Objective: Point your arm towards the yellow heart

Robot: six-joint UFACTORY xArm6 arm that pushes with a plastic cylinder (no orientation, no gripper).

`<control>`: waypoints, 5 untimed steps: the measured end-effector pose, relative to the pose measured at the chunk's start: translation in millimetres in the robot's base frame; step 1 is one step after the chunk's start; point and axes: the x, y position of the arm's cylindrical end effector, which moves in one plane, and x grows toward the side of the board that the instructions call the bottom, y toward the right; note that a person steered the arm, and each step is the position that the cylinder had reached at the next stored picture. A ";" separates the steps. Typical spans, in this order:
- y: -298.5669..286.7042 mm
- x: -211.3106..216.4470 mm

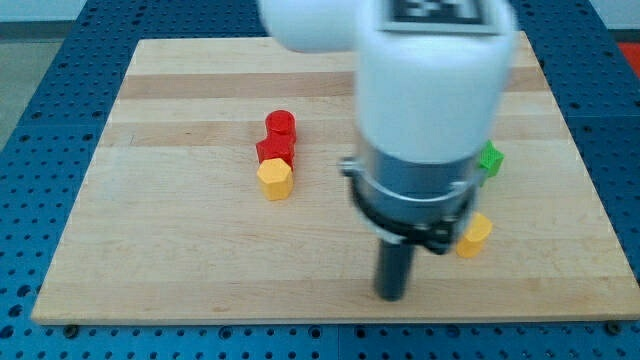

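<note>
My tip point(391, 296) is at the lower end of the dark rod, near the board's bottom edge, right of centre. A yellow block point(475, 235) lies right of the tip and a little above it, partly hidden by the arm's body; its shape is hard to make out. A second yellow block point(274, 180), roughly hexagonal, lies up and to the left of the tip, touching a red block point(275, 151). The tip touches no block.
Another red block point(281, 124), round-topped, sits just above the first red one. A green block point(490, 160) peeks out at the arm's right side. The arm's white body hides the upper middle of the wooden board point(150, 250).
</note>
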 end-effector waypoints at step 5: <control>100.5 -53.0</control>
